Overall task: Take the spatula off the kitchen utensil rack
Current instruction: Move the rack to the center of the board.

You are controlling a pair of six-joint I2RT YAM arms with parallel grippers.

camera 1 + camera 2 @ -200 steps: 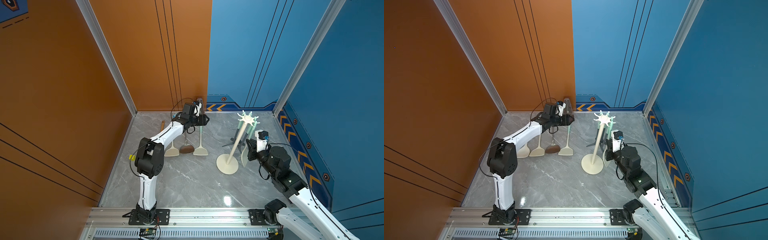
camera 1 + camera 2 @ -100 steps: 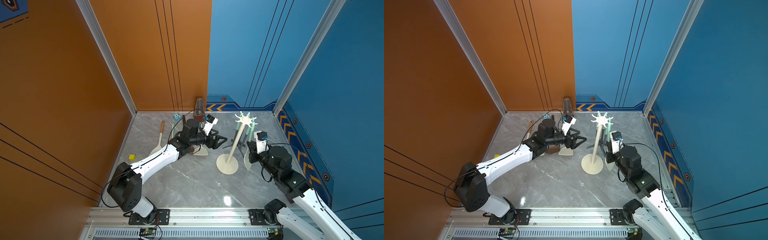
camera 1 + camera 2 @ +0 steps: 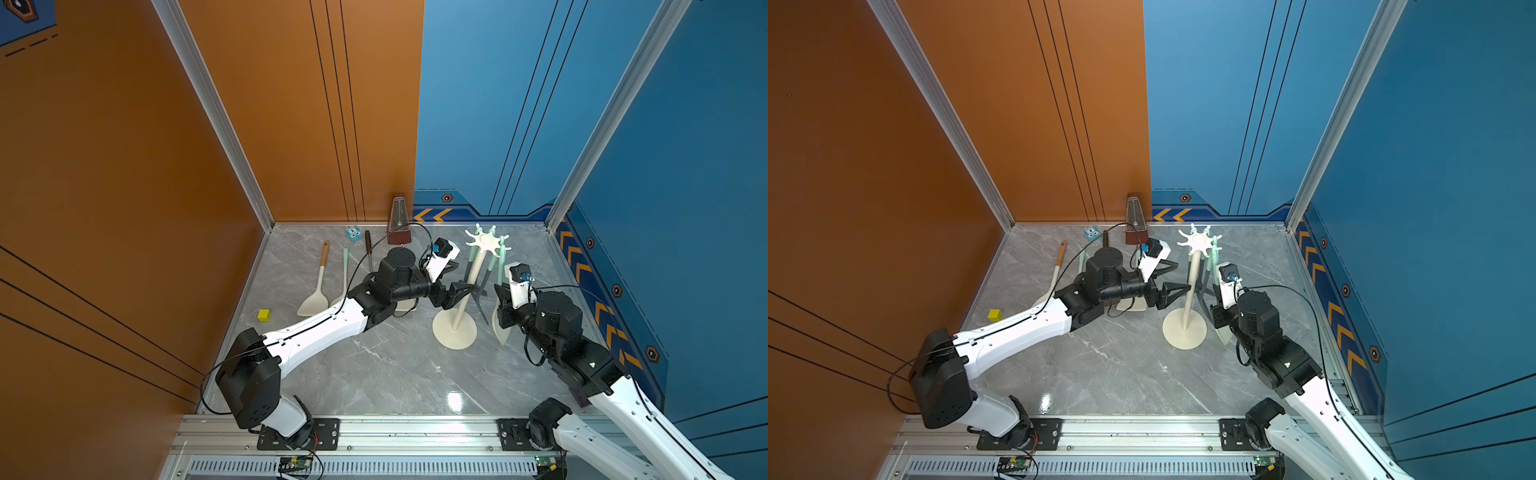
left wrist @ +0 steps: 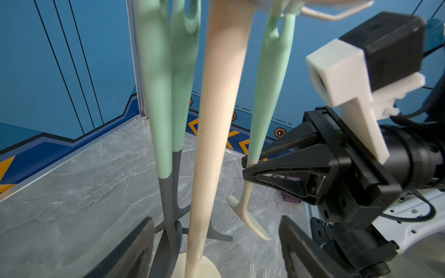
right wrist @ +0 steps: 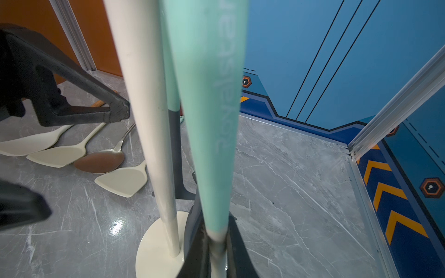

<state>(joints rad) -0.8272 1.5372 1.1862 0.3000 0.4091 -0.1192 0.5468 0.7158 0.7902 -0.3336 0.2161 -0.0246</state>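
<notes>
The kitchen utensil rack (image 3: 454,332) (image 3: 1183,332) is a cream stand with a round base, a thin pole and a white star crown. The spatula (image 4: 269,84) (image 5: 209,96), with a mint handle and a cream blade (image 3: 500,330), hangs from the crown on the right side. My right gripper (image 5: 216,250) (image 3: 501,301) is shut on its neck, just below the mint part. My left gripper (image 4: 216,248) (image 3: 461,291) is open. Its two black fingers (image 4: 130,248) stand either side of the rack's pole (image 4: 204,192) without touching it.
Two more mint-handled utensils with grey ends (image 4: 163,120) hang beside the pole. At the back left, cream spatulas (image 3: 318,282) and a dark-handled spoon (image 3: 368,253) lie flat, near a brown metronome (image 3: 398,224), a small blue block (image 3: 353,233) and a yellow cube (image 3: 263,314).
My left arm swung from the utensils at the back left across to the rack, and its jaws opened wider around the pole. The right arm held still on the spatula.
</notes>
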